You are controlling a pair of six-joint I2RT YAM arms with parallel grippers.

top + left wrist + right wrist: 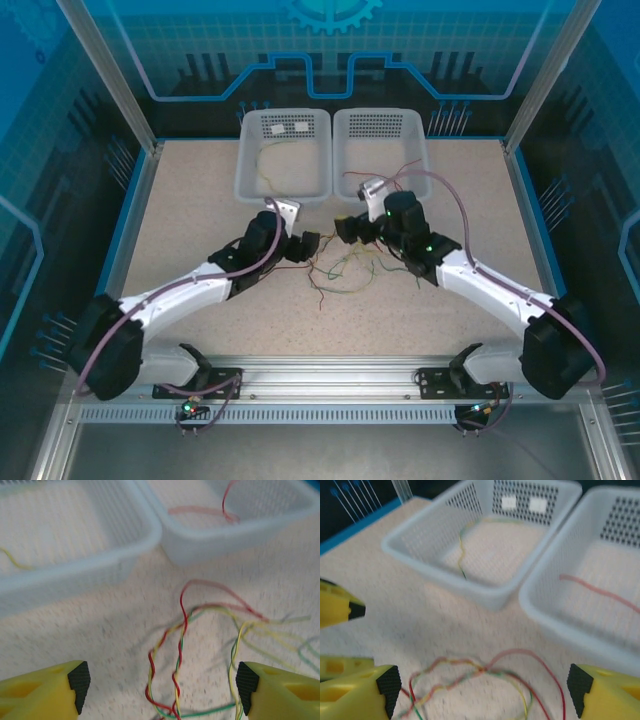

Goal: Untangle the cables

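Between the two arms, near the middle of the counter (190, 215), we see the left claw (309, 243) and the right claw (346, 229) facing each other, close but apart, both well above the surface. From the left wrist, the left claw (162, 686) has its fingers spread wide with nothing pinched. From the right wrist, the right claw (482, 686) is likewise spread and holds nothing.

The cables (345, 272) lie loose on the counter, just nearer the arm bases than the claws, a tangle of red, green and yellowish strands. From above, its long axis runs side to side, from below the left claw across toward the right arm, with one thin strand trailing to the near left. In the left wrist view the cables (181, 645) sit between and beyond the fingers, red twisted with yellow and green. In the right wrist view the cables (480, 671) loop between the fingertips.

We find open counter to the left and right of the arms, out to the blue edge strips, and a bare band between the tangle and the near rail (330, 368).

At the far edge two white baskets stand side by side, touching. The left basket (246, 150) holds one yellowish cable (268, 165). The right basket (424, 135) holds one red cable (395, 170).
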